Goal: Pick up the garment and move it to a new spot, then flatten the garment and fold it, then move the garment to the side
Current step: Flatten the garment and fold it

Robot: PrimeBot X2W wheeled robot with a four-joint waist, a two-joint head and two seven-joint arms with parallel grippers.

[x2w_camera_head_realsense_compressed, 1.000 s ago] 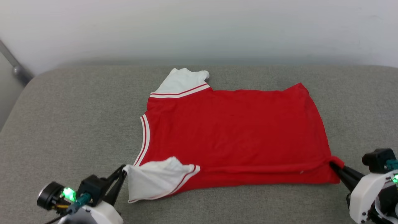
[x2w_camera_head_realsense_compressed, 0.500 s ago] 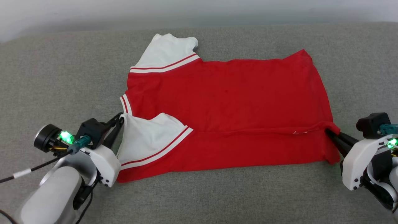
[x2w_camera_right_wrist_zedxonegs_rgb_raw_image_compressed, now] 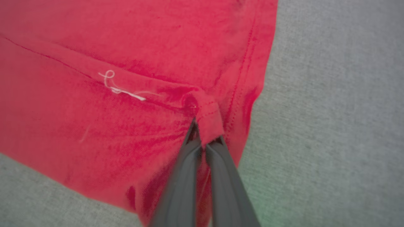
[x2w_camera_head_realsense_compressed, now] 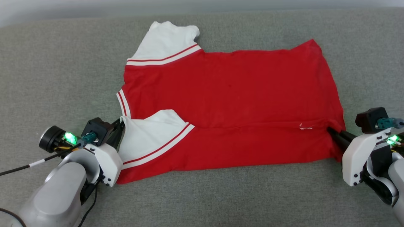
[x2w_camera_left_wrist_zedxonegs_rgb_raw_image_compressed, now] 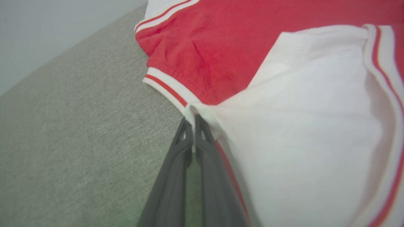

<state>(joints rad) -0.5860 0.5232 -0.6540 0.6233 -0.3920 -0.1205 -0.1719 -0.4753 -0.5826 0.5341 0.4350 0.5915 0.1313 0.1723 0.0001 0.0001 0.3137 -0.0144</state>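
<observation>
Grey cushion (x2w_camera_head_realsense_compressed: pixel 47 63) holds the garment (x2w_camera_head_realsense_compressed: pixel 227 94); left fingers (x2w_camera_left_wrist_zedxonegs_rgb_raw_image_compressed: pixel 172 176) pinch its sleeve (x2w_camera_head_realsense_compressed: pixel 148 132), right fingers (x2w_camera_right_wrist_zedxonegs_rgb_raw_image_compressed: pixel 184 176) its hem (x2w_camera_right_wrist_zedxonegs_rgb_raw_image_compressed: pixel 208 116).

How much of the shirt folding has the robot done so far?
Done: the garment lies spread flat on the grey cushion. In hand: the left gripper pinches the near white sleeve and the right gripper pinches the hem corner, laying the near side down along a crease, which looks like a first fold being finished. Left: finishing the fold and moving it aside.

Bright, even light with soft shadows; wrist views blur at close range and edges.
</observation>
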